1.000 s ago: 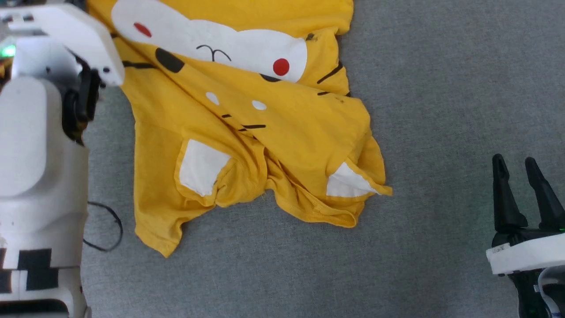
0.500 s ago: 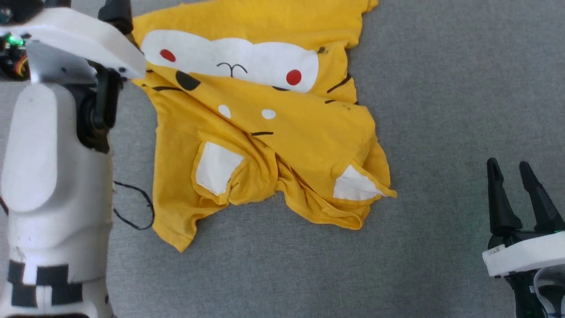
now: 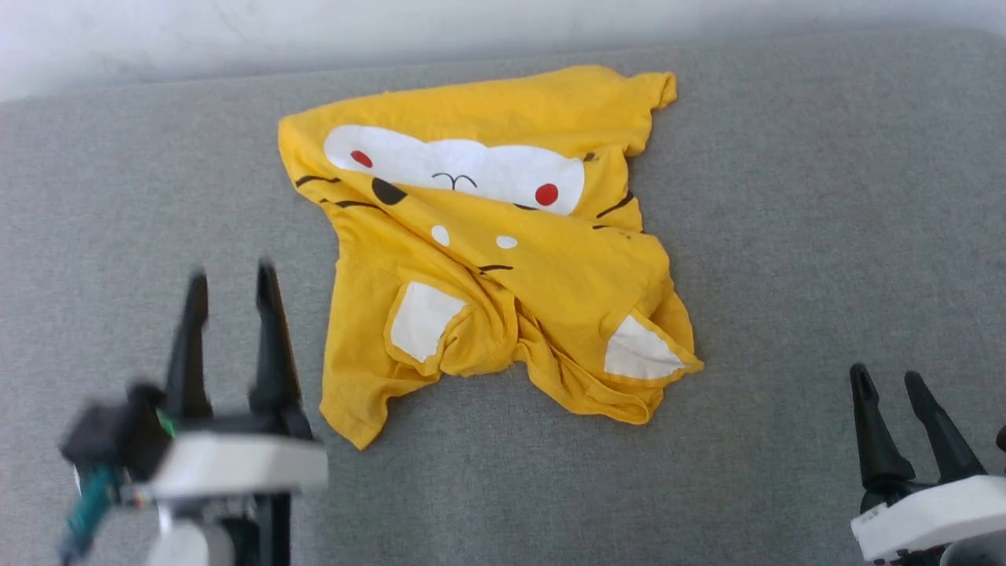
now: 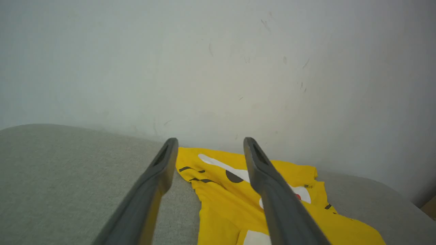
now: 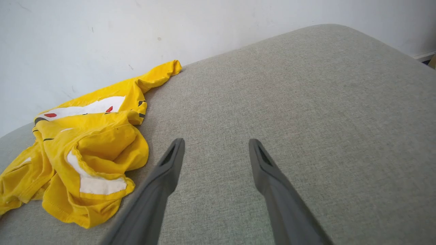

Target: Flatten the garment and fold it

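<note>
Yellow cotton with a cartoon face, the garment (image 3: pixel 503 259) lies crumpled in the middle of the table (image 3: pixel 825 196), nearer its far edge than its near one. It is neither flat nor folded. The white eye band with its two red dots faces up along the far part. A loose flap of yellow cloth with black whisker lines lies slantwise over the band's near edge. Two white sleeve patches show on the near side, one to the left and one to the right, with bunched folds and a rolled hem between them. A narrow corner of cloth points toward the far right, and another hangs toward the near left. The table is covered in grey woven fabric and has rounded corners. Behind it stands a pale, scuffed wall (image 3: pixel 471 23). The left gripper (image 3: pixel 231 277) is blurred in the head view, just left of the shirt's near-left corner and clear of the cloth, its fingers (image 4: pixel 160 177) spread and holding nothing. The right gripper (image 3: pixel 887 374) hovers well apart from the shirt at the near right, its fingers (image 5: pixel 170 163) likewise parted and empty above bare grey fabric.
</note>
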Controlling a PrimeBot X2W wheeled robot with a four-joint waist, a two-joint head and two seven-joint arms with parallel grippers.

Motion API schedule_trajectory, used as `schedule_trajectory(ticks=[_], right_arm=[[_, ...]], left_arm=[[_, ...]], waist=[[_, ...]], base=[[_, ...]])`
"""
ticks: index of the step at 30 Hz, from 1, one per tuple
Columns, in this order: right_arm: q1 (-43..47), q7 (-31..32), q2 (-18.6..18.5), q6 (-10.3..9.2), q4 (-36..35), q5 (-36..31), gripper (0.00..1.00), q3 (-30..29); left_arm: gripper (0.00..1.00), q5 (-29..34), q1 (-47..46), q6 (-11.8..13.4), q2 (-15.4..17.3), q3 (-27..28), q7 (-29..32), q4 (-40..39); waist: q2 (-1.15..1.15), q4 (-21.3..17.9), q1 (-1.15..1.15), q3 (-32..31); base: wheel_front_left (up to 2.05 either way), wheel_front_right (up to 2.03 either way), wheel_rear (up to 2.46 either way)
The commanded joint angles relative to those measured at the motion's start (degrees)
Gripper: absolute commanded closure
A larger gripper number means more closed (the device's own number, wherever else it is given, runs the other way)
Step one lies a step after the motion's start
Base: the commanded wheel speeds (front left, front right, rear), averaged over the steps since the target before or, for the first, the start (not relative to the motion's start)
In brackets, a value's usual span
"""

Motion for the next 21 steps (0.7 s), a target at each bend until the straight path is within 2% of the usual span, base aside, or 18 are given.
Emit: schedule_trajectory(ticks=[1, 5, 10, 14, 21], right_arm=[[0.8, -0.02, 0.15, -0.04, 0.25, 0.42, 0.0, -0.11], [1.95, -0.14, 0.15, -0.04, 0.63, 0.8, 0.0, -0.53], [1.98, 0.44, 0.15, -0.04, 0.06, 0.54, 0.0, 0.13], [1.55, 0.81, 0.15, -0.04, -0.6, 0.27, 0.0, 0.05], [1.06, 1.45, 0.15, -0.04, -0.73, 0.05, 0.0, 0.57]], left_arm=[[0.0, 0.36, 3.94, 1.17, -1.26, 0.12, -1.0, -1.1], [0.0, -0.07, 12.28, 2.66, -3.54, -1.37, -2.31, -1.55], [0.0, 1.08, 11.63, 2.83, -2.57, -2.48, -0.32, -0.11], [0.0, 2.44, 7.73, 2.26, 0.48, -4.21, 7.5, 1.96], [0.0, 2.72, 1.38, 1.85, 4.54, -7.25, 26.29, 7.37]], waist=[[0.0, 0.87, 0.02, -1.92], [0.0, 2.15, 0.02, -2.77], [0.0, 3.76, 0.02, -2.63], [0.0, 4.36, 0.02, -1.78], [0.0, 3.65, 0.02, -0.08]], base=[[0.0, 0.0, 0.0], [0.0, 0.0, 0.0], [0.0, 0.0, 0.0], [0.0, 0.0, 0.0], [0.0, 0.0, 0.0]])
